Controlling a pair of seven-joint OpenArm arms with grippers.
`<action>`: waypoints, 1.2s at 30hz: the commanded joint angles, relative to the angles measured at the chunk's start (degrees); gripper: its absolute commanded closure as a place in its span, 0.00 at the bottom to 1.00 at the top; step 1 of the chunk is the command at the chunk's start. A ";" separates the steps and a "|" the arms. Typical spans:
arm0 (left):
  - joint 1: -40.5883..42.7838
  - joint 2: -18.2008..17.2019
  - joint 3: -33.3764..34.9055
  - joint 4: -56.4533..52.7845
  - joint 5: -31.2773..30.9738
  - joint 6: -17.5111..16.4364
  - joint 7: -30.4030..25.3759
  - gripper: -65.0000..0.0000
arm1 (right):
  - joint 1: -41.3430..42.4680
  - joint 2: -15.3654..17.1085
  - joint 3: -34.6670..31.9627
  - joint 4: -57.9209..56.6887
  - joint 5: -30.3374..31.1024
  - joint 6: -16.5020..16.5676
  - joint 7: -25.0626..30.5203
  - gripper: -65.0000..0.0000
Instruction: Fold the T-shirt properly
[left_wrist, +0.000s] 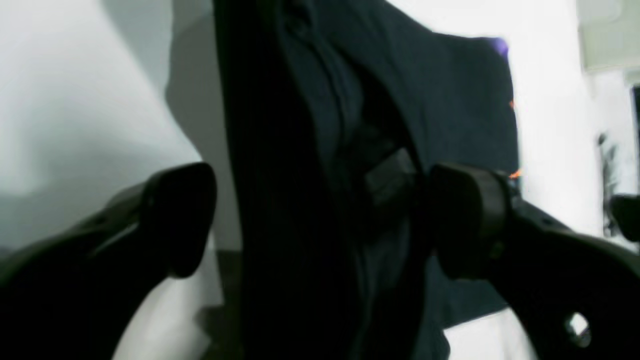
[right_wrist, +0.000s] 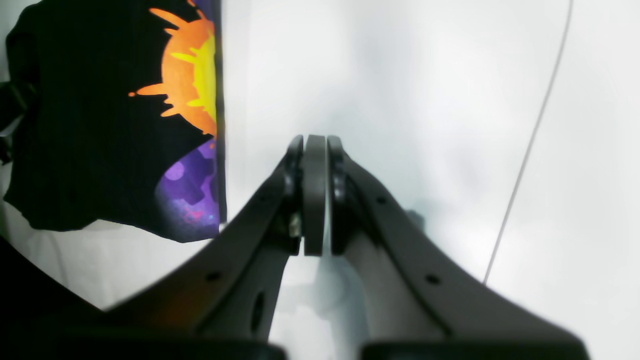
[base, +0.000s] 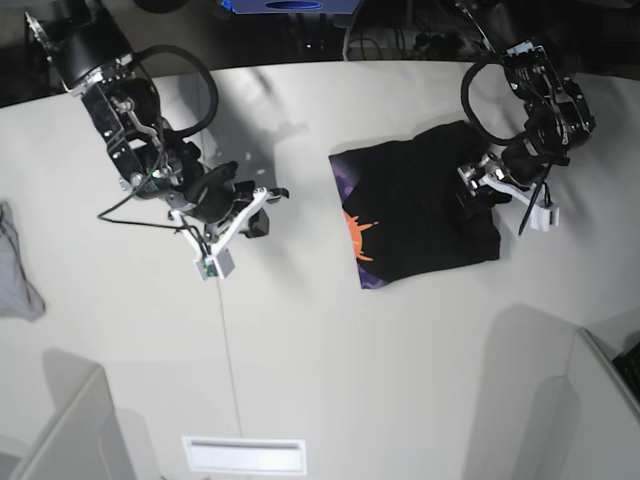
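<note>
The black T-shirt (base: 420, 205) lies folded on the white table at centre right, its orange-and-purple print showing along its left edge. It also shows in the right wrist view (right_wrist: 100, 125) at the left. My left gripper (base: 472, 195) is at the shirt's right edge. In the left wrist view the left gripper (left_wrist: 325, 220) is open wide, with a bunched ridge of the T-shirt (left_wrist: 310, 150) between its fingers (left_wrist: 465, 220). My right gripper (base: 268, 196) is shut and empty over bare table, well left of the shirt; it also shows in the right wrist view (right_wrist: 315, 145).
A small grey cloth (base: 15, 270) lies at the table's far left edge. A thin line (base: 228, 330) runs down the table towards a white slotted plate (base: 243, 455). Grey panels stand at the bottom corners (base: 590, 400).
</note>
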 joint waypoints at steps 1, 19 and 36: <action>-0.34 -0.36 -0.04 0.36 2.11 0.49 0.29 0.00 | 0.98 0.25 0.51 1.13 0.10 0.34 1.14 1.00; 0.19 -8.97 12.00 0.19 4.40 0.85 0.47 1.00 | -4.91 -0.19 8.16 1.13 0.28 0.34 2.90 1.00; -10.27 -24.27 46.99 0.89 6.33 0.85 0.29 1.00 | -17.31 -0.19 22.49 3.68 0.10 0.34 3.08 1.00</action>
